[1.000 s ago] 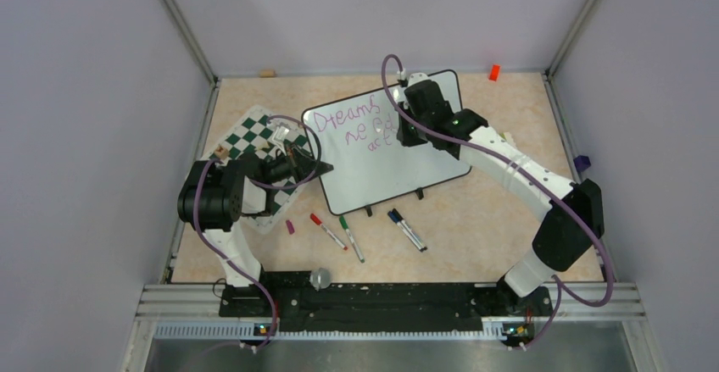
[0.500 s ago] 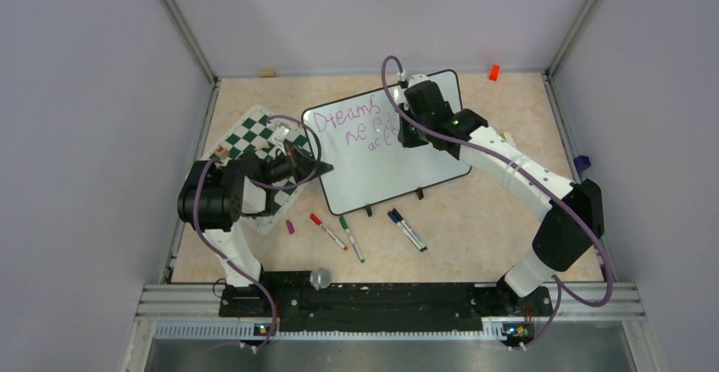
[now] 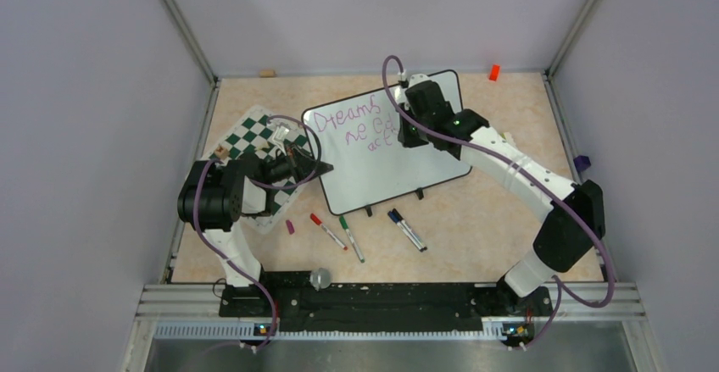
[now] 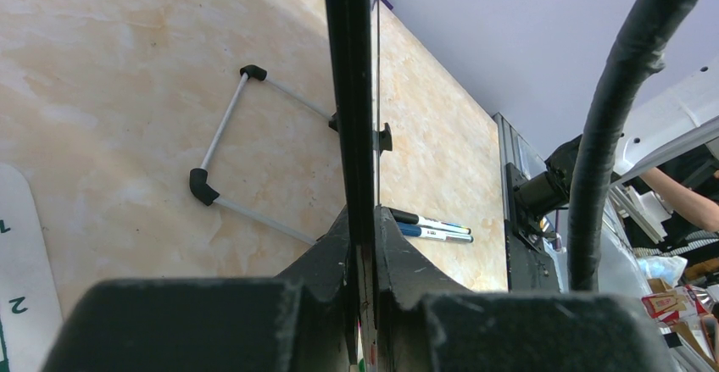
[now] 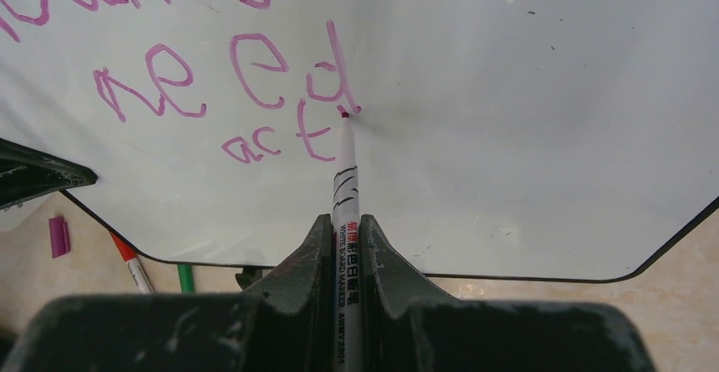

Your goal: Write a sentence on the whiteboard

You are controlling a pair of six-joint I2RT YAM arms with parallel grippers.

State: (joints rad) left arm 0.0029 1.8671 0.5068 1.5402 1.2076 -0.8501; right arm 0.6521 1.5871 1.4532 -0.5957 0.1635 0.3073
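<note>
Comparing the overhead view with those taken up to a second before, next to no change is recorded. The right arm (image 3: 509,164) is found over the same upper-middle part of the whiteboard (image 3: 398,173), and the left arm (image 3: 225,198) is at the same place on the left edge. The loose items are unmoved. The sentence (image 3: 349,124) reads as before: "Dreams", then "need", then "act", on slanted lines in purple-pink.

The right jaws are clenched on a white-bodied marker (image 5: 346,181). Its tip is pressed to the board at the foot of the "d" in "need", just above the "t" of "act". The left jaws are clamped on the black frame of the whiteboard, which is seen edge-on between them in the left wrist view.

The whiteboard stands propped at a slant on a beige marbled counter (image 3: 500,219), its left corner just beside a green-and-white chess mat (image 3: 250,139). Near its front edge are noted a red marker (image 3: 326,230), a green marker (image 3: 351,238), a pair of dark-capped markers (image 3: 407,229) and a small purple cap (image 3: 290,227). A small orange object (image 3: 493,72) is seen at the far edge. The counter is enclosed by plain lilac-grey walls (image 3: 85,92) with aluminium corner posts, and a metal rail (image 3: 381,300) runs along the near side.
</note>
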